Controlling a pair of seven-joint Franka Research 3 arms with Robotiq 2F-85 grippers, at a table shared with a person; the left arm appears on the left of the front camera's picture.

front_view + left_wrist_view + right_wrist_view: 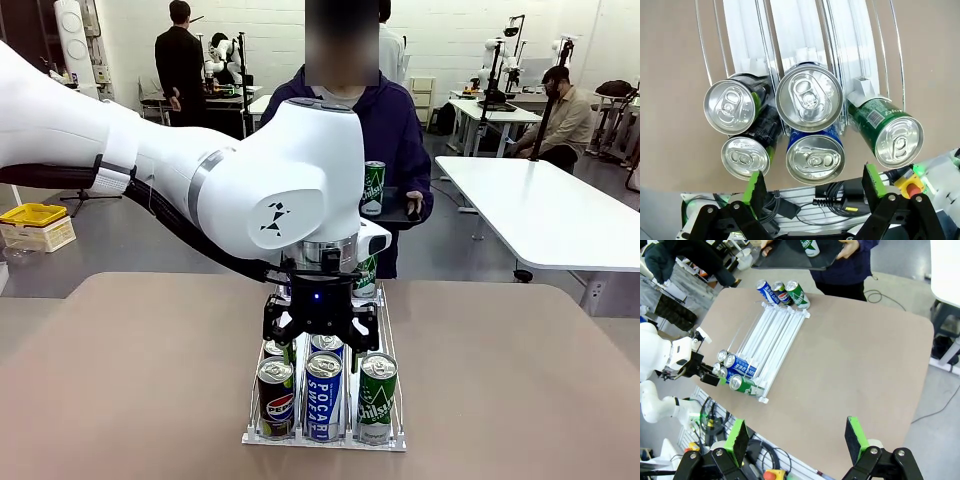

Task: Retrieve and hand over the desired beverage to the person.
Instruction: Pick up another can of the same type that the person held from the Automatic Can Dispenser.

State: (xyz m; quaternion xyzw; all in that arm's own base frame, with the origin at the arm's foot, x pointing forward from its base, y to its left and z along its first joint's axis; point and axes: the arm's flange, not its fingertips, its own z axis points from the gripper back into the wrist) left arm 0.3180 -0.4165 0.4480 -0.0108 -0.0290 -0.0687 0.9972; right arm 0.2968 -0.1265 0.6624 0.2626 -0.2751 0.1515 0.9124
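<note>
A wire rack [392, 441] on the brown table holds cans in three lanes. At its front stand a Pepsi can [276, 398], a blue Pocari Sweat can [323, 395] and a green Chilsung can [377, 398], with more cans behind them. My left gripper [320, 332] hangs open just above the middle lane. In the left wrist view its fingers [756, 187] flank the blue cans [815, 158] from above without touching. My right gripper [796, 440] is open, high above the table. The person [395, 125] stands at the far side holding a dark tray [400, 213] with a green can [373, 187] on it.
In the right wrist view three more cans [781, 294] lie at the rack's [782, 330] end nearest the person. A white table [540, 200] stands to the right, a yellow box [35, 222] to the left. The brown tabletop [520, 380] is bare on both sides of the rack.
</note>
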